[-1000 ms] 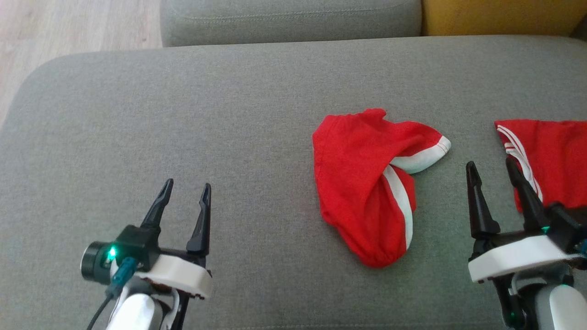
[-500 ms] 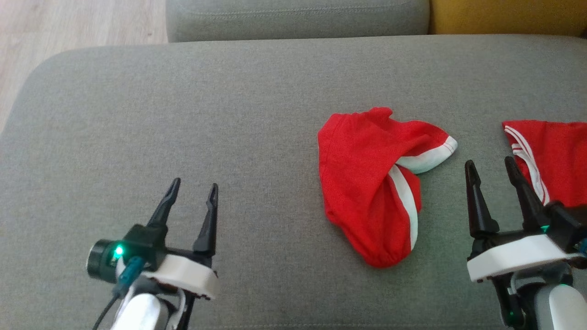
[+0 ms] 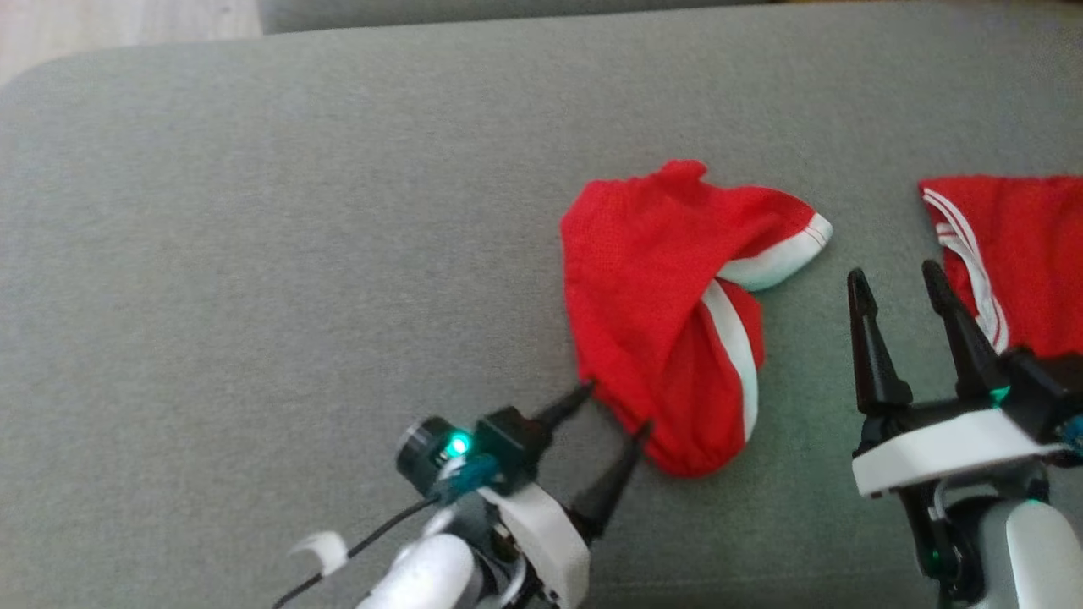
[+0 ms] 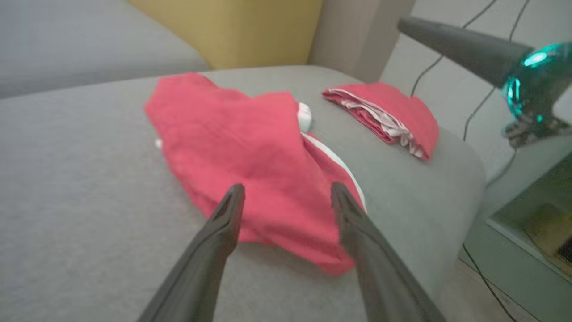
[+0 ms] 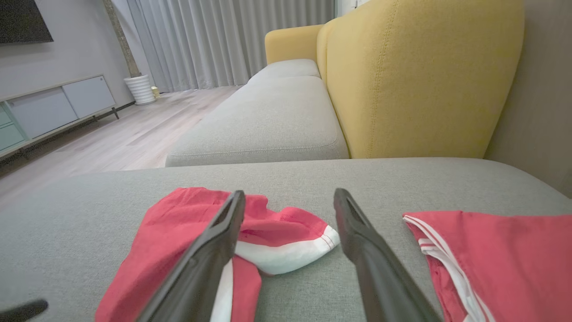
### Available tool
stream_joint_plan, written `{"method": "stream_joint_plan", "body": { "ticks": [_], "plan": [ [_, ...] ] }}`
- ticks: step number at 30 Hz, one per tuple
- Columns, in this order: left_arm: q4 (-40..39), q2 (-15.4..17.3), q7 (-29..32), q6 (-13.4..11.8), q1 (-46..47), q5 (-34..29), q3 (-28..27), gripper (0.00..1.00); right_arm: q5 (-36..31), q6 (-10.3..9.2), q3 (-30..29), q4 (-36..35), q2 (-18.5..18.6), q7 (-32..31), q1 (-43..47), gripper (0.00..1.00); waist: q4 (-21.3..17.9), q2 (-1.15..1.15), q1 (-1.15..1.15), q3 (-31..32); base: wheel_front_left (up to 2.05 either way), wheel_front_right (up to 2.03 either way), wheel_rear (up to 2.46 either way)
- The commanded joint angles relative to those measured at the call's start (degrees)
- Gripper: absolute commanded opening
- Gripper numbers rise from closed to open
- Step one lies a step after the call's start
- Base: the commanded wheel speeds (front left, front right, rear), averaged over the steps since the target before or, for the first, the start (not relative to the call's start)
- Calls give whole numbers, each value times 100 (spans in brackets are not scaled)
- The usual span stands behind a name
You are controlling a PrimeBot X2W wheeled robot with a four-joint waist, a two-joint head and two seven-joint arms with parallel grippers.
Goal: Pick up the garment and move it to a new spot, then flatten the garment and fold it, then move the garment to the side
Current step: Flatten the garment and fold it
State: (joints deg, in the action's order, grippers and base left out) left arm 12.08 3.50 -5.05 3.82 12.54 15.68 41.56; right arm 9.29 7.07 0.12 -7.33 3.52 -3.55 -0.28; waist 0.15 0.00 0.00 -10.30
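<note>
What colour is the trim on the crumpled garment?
White trim on the red crumpled garment, clearest in the head view.

No readable text, labels, brands or numbers on anything.

Your right gripper (image 5: 289, 192), fingers spread, looks across the grey cushion (image 5: 89, 210).
The crumpled red garment (image 5: 165, 228) sits lower left; a folded red garment (image 5: 509, 250) lies right.

garment (image 3: 651, 279): red cloth with white trim
state: crumpled, folded over itself, white band poking out
spot: lying on the grey cushion (image 3: 254, 254), right of middle
</note>
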Motion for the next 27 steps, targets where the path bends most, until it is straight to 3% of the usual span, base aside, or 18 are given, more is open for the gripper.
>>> {"method": "stream_joint_plan", "body": {
  "ticks": [1,6,12,14,21,27],
  "plan": [
    [-43,-40,110,64,296,134,-17,100,-40,42,158,-220,23,-15,-237,100,-180,0,0,-167,0,0,0],
    [283,-58,374,119,569,530,353,100,-37,42,115,-226,21,10,-295,100,-392,0,0,-393,0,0,0],
    [634,-61,514,-84,926,916,636,100,17,42,107,-182,-1,71,-350,100,-525,0,0,-554,0,0,0],
    [757,-61,518,-148,1041,994,725,0,46,42,106,-158,-11,85,-364,100,-537,0,0,-576,0,0,0],
    [945,0,308,-381,1240,1055,634,0,106,42,49,-64,-36,129,-376,100,-457,0,0,-545,0,0,0],
    [461,495,380,-566,1170,1203,258,0,174,42,-11,-7,-49,131,-347,100,-282,0,0,-493,0,0,0]
  ]
}}
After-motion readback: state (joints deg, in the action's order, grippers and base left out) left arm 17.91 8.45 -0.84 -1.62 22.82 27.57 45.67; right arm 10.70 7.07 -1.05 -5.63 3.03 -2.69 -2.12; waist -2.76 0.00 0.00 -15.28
